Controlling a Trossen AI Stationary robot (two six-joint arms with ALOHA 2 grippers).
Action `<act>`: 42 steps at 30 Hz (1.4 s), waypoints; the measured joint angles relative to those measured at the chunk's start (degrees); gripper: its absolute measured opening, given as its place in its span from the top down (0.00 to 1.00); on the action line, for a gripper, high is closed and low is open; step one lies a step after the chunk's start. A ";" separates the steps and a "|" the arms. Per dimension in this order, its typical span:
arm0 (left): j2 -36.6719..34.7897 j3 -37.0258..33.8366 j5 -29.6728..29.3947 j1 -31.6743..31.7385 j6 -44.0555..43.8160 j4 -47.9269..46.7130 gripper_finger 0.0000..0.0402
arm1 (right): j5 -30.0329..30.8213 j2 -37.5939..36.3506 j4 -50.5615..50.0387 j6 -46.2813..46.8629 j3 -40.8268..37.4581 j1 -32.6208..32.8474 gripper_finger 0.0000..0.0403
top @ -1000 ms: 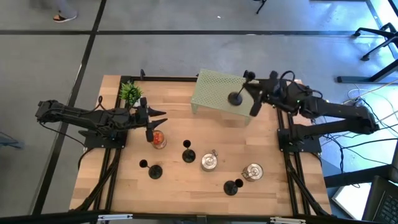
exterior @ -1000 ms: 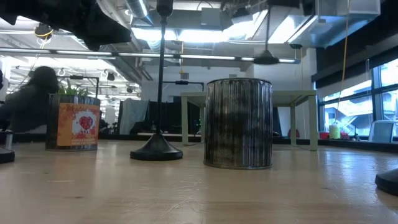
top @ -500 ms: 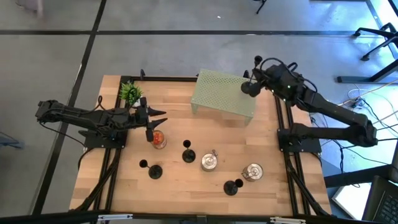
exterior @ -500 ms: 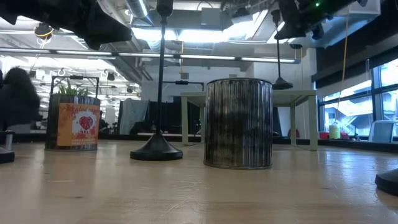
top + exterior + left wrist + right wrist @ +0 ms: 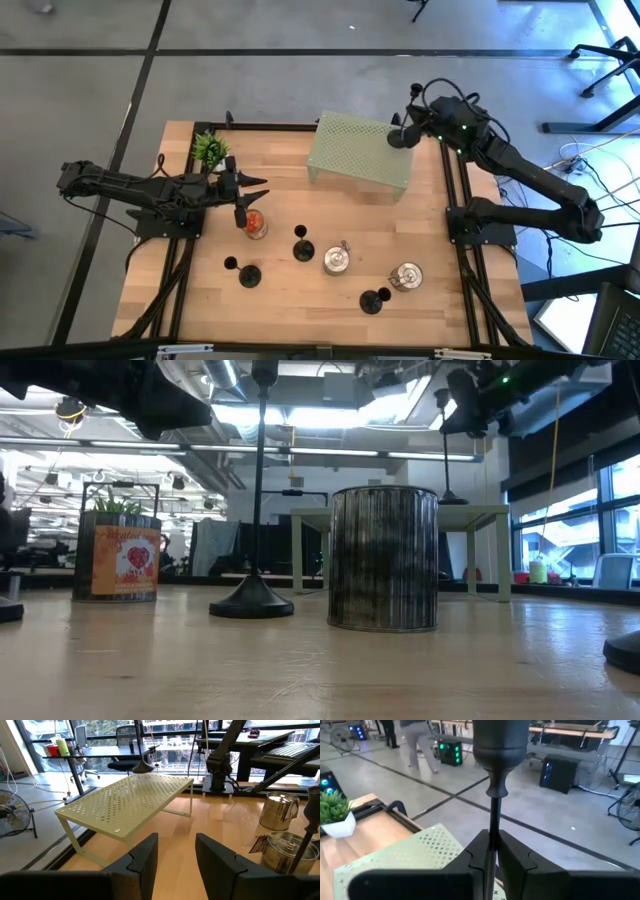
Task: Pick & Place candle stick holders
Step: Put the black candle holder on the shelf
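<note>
Three slim black candlestick holders stand on their round bases on the table [image 5: 248, 275] [image 5: 302, 250] [image 5: 374, 300]; the middle one shows in the low view [image 5: 252, 600]. My right gripper [image 5: 405, 135] is shut on a fourth holder [image 5: 446, 460] over the far right corner of the pale green perforated rack [image 5: 355, 150]. Its base [image 5: 447, 498] is at the rack's top; I cannot tell whether it touches. My left gripper [image 5: 250, 195] is open and empty beside a glass jar [image 5: 256, 226]. My right gripper pinches the holder's thin stem [image 5: 493, 827] between its two fingers, a little below the cup top [image 5: 500, 745]. The fingers come about level from the table's right side and lie across the stem. The holder stands upright, base down, over the rack.
Two silver tins [image 5: 336, 260] [image 5: 407, 275] stand among the holders at the table's near middle; one fills the low view [image 5: 383, 558]. A small green plant [image 5: 210, 150] stands at the far left. People walk in the room beyond [image 5: 422, 740].
My right gripper has carried the holder from over the rack's right part toward the table's far right corner. The holder was already about upright, base down, and still is.
</note>
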 joint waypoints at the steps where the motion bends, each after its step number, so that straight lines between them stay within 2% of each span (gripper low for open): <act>1: 0.00 0.00 0.02 0.00 -0.47 0.00 0.68 | 0.00 0.55 0.25 0.02 0.00 -0.09 0.91; 7: 0.00 0.00 0.02 0.02 -0.67 0.00 0.68 | 0.35 3.40 0.48 0.03 0.00 -1.33 0.91; 11: 0.00 0.00 0.00 0.00 -0.81 -0.02 0.68 | 2.83 4.26 0.50 0.03 0.00 -2.07 0.91; 33: 0.00 0.00 0.00 0.00 -0.81 -0.02 0.68 | 2.76 4.28 0.08 -1.30 0.00 -2.69 0.91; 42: 0.00 0.00 0.00 0.00 -0.82 -0.02 0.68 | 2.75 4.11 -1.61 -2.58 0.00 -2.69 0.84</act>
